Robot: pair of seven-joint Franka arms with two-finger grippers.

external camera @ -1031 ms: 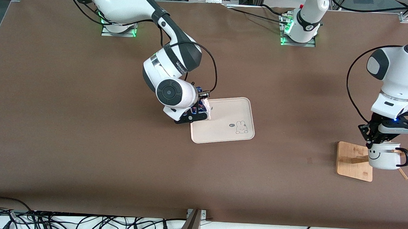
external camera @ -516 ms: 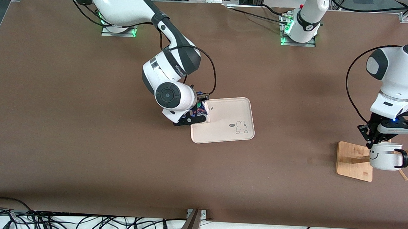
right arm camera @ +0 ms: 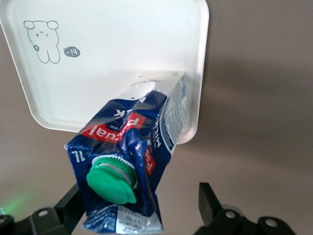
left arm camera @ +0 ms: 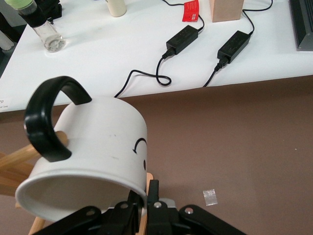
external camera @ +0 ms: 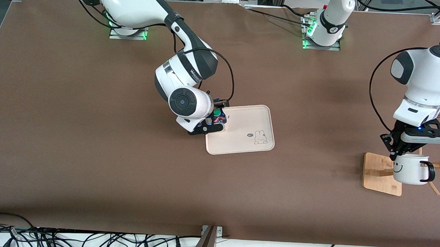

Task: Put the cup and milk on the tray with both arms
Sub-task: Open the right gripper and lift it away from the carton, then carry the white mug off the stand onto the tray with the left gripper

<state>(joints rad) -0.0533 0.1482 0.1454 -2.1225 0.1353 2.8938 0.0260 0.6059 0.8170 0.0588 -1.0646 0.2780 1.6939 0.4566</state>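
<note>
Milk: the milk stands on the tray, right at the 9 o'clock rim up toward the 10 o'clock corner in the front view. So, as I read it, that half is pretty much done.

Right gripper: the right gripper sits around the carton with its jaws wide, and at least one finger is clear of the side. Looks to me like a let-go, with the arm low because it's just delivering.

Milk axis: long axis is roughly upright, with the green cap up and the white base down on the tray. Can't tell you if it leans a bit.

Cup: the cup is way out at 3 o'clock from the tray, well apart, over the bamboo stand.

Left gripper: the left gripper is clamped on the cup's wall at the rim, one finger inside and one outside. That's a sensible grip, since the body's too fat to span.

Cup axis: roughly level, mouth toward 12 o'clock, handle pointing to 3 o'clock, smiley toward 9 o'clock.

Peg: a wooden peg runs through the handle, so you'll probably need to slide the cup off along it before swinging toward the tray.
</note>
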